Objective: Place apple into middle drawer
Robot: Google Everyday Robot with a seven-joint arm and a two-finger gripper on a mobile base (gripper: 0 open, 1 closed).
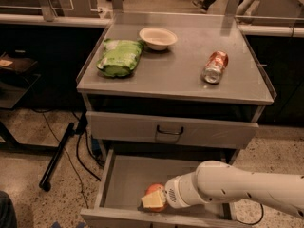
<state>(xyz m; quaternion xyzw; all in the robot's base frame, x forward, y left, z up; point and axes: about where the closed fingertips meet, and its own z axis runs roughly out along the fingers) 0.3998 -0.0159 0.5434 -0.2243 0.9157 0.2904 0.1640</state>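
Observation:
The apple (155, 191) is red-orange and sits low inside the open middle drawer (124, 177), near its front edge. My gripper (154, 199) reaches in from the right on a white arm (237, 184) and is closed around the apple, its pale fingers (151, 201) covering the apple's front. The apple looks to be at or just above the drawer floor; I cannot tell if it touches.
On the cabinet top (175, 72) lie a green chip bag (119, 57), a white bowl (157, 37) and a soda can (216, 66) on its side. A closed drawer front with a dark handle (169, 131) is above the open drawer. Cables and a black pole (59, 156) lie on the floor to the left.

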